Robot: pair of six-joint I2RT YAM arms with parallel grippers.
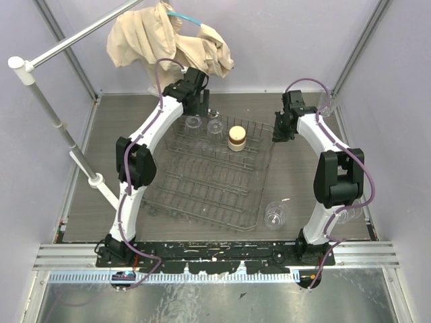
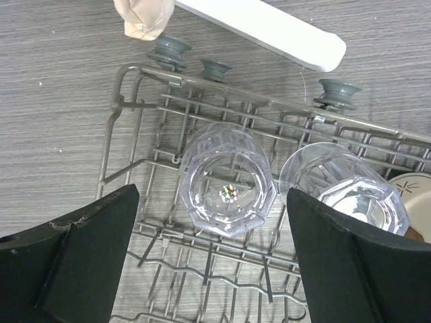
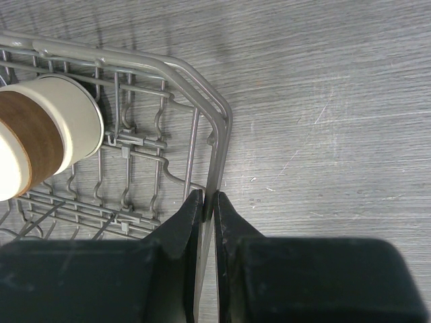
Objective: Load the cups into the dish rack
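Observation:
The grey wire dish rack (image 1: 202,195) lies mid-table. In its far end stand two clear cups (image 1: 193,124) (image 1: 215,126) and the tan-brown cup (image 1: 236,138). My left gripper (image 1: 202,111) is open and empty just above the two clear cups. In the left wrist view the nearer cup (image 2: 227,178) sits between and beyond its wide-apart fingers (image 2: 81,256), with the second cup (image 2: 343,188) to the right. My right gripper (image 1: 277,134) is shut on the rack's right rim wire (image 3: 215,114); the tan-brown cup (image 3: 40,141) lies left of it. Another clear cup (image 1: 275,214) lies on the table by the rack's near right corner.
A beige cloth (image 1: 168,40) hangs at the back. A white pole (image 1: 60,128) slants along the left side. More clear cups (image 1: 349,214) sit at the far right corner (image 1: 326,104) and by the right arm's base. Walls close in on both sides.

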